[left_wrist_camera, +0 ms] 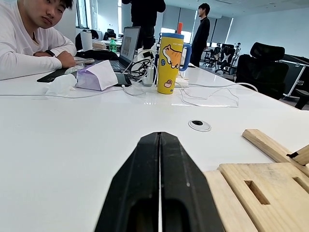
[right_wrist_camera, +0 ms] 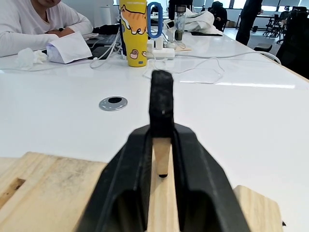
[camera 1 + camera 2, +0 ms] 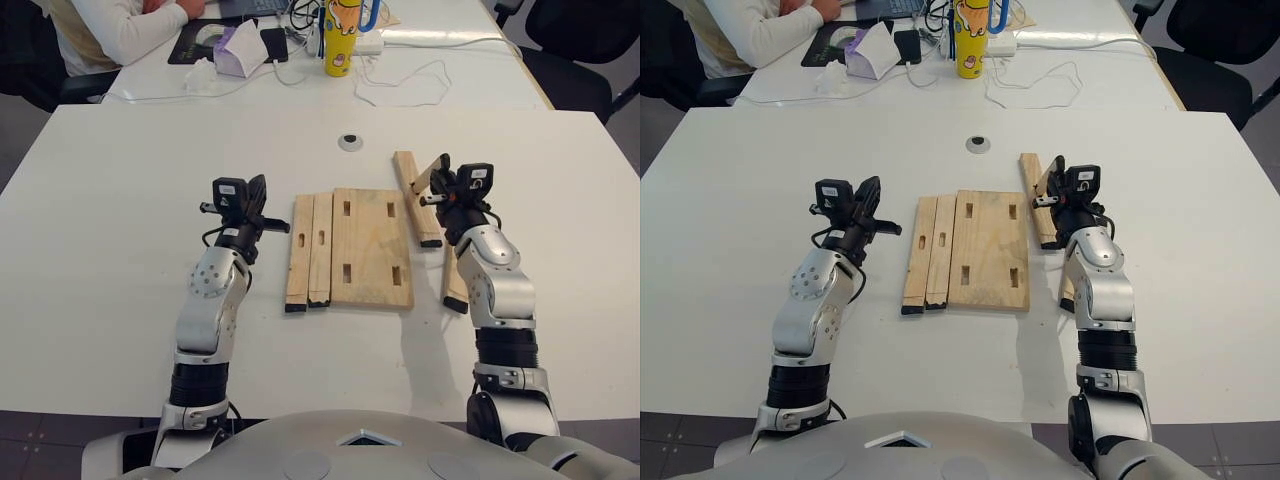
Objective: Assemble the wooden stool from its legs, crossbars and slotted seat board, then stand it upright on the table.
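Observation:
The slotted seat board point(image 3: 372, 247) lies flat at the table's middle. Two wooden bars point(image 3: 309, 250) with black end caps lie side by side against its left edge. A third bar point(image 3: 414, 198) lies slanted at the board's right. My right gripper point(image 3: 437, 181) is just above that bar, shut on a short wooden piece point(image 2: 161, 157) with a black cap point(image 2: 161, 99), tilted up off the table. Another bar point(image 3: 455, 292) lies partly hidden under my right forearm. My left gripper point(image 3: 280, 226) hovers left of the two bars, fingers point(image 1: 145, 164) pressed together on nothing.
A round cable grommet point(image 3: 350, 141) sits in the table behind the parts. On the adjoining table behind stand a yellow mug point(image 3: 342, 38), cables point(image 3: 405, 85) and a tissue pack point(image 3: 238, 52). Bare white tabletop point(image 3: 120, 220) spreads left, right and toward me.

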### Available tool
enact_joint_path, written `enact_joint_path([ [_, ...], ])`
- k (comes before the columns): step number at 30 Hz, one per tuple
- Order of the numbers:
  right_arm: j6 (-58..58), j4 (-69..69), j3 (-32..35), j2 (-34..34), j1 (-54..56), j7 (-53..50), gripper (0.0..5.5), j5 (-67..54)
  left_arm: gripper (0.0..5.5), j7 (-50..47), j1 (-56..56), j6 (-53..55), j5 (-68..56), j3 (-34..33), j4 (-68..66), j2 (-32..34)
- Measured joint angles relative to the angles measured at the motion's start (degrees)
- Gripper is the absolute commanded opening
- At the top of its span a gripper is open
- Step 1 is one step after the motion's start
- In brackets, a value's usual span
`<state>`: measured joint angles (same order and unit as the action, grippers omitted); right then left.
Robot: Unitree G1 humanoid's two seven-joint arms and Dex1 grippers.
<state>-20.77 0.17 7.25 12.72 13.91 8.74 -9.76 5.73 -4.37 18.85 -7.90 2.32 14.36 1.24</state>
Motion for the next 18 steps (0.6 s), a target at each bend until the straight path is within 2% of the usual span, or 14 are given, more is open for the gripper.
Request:
enact_joint_path([
  [4, -5.80, -4.25, 1.60, 1.96, -0.04, 0.37, 0.44, -1.19, 0.00, 0.01, 0.00, -0.02, 0.05, 0.05, 0.02, 0.19],
  [8, -18.99, -14.07, 4.29, 6.35, -0.60, 1.62, 0.44, -4.73, 0.00, -0.32, 0.17, -0.04, 0.08, -0.09, 0.32, 0.21],
  [12, -31.20, -20.98, 5.91, 8.00, -1.58, 2.21, 0.44, -8.53, 0.00, -1.16, 0.81, -0.10, 0.16, 0.01, 0.66, -0.04],
  [18, -37.76, -26.87, 5.75, 7.51, -3.08, 1.79, 0.44, -10.18, 0.00, -1.54, 1.08, -0.12, 0.37, 0.14, 0.98, -0.36],
])
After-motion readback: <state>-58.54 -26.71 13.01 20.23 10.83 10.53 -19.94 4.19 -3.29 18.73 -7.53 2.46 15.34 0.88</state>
